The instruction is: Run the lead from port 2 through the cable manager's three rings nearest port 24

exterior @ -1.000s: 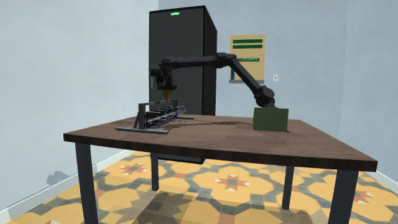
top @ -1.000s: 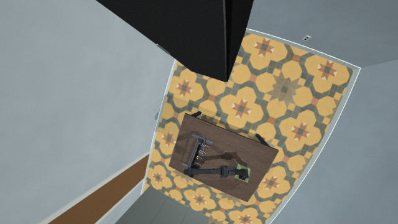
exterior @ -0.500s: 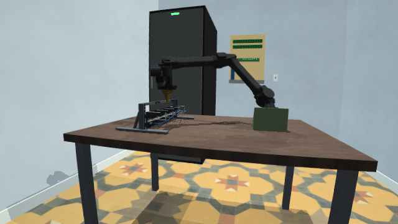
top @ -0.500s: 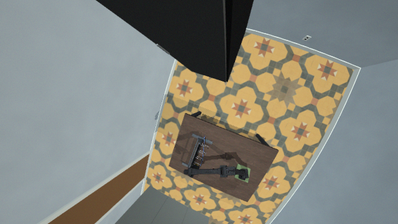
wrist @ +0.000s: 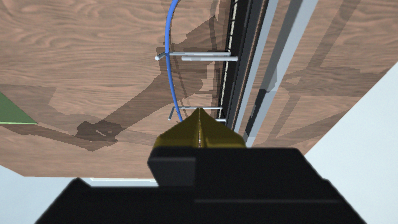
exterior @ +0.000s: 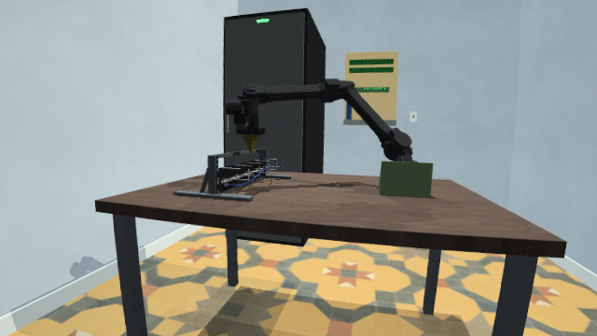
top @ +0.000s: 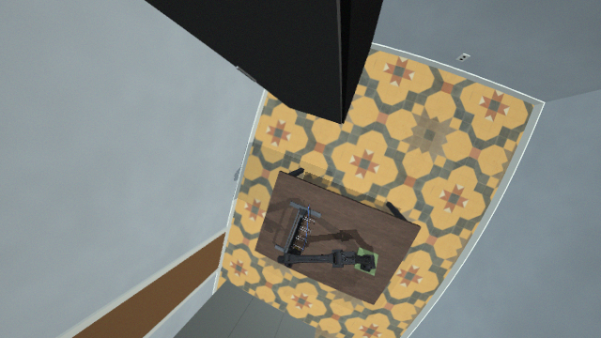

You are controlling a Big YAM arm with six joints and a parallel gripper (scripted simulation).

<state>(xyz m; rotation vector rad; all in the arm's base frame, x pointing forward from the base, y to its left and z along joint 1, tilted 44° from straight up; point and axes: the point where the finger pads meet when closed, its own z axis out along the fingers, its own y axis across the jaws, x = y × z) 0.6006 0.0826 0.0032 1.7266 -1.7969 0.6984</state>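
1. Blue lead [wrist: 170, 60] curves along the rack [exterior: 212, 173], lying in its metal rings [wrist: 200, 54].
2. Brass-tipped claw [wrist: 200, 131], pressed together and holding nothing, hangs above the rack.
3. Wooden surface [exterior: 326, 210] stands over patterned tiles [exterior: 289, 280], before a black cabinet [exterior: 270, 70].
4. Port numbers are too small to read.

In your wrist view, the gripper [wrist: 200, 114] hides the lead's [wrist: 170, 60] near end; port numbers are too small to read.

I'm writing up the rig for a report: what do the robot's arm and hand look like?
The arm is matte black with slim tubular links and bulkier rounded joints, on a dark green box base. The hand has a blocky black body and brass-yellow fingers tapering to a point. No cables or markings show.
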